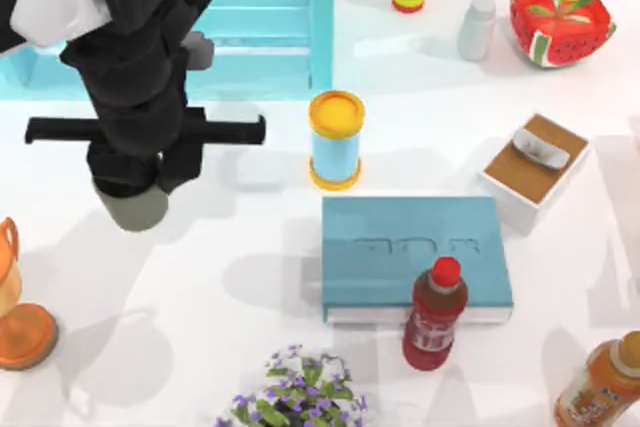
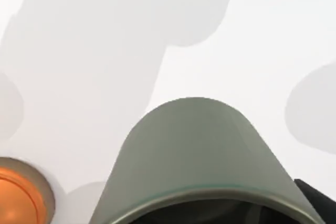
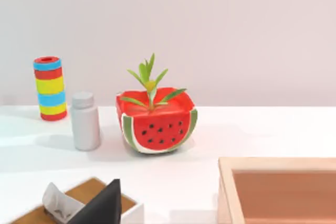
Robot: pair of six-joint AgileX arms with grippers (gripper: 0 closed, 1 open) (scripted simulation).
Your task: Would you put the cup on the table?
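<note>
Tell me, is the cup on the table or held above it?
Cannot tell for sure: the cup sits in the left gripper, base toward the table, but contact is hidden.

— Lighting: running bright and even, soft grey shadows spreading across the table in overlapping patches, hinting at several lamps overhead.
— Glare? Showing faint sheen only, no hard hotspots.
— Focus: holding crisp on the top view; blurring slightly on the cup pressed close to the left wrist lens.
— Edges: bending none noticeably.
— Right wrist view: glowing evenly, pale wall washing pinkish, shadows falling soft under objects.
</note>
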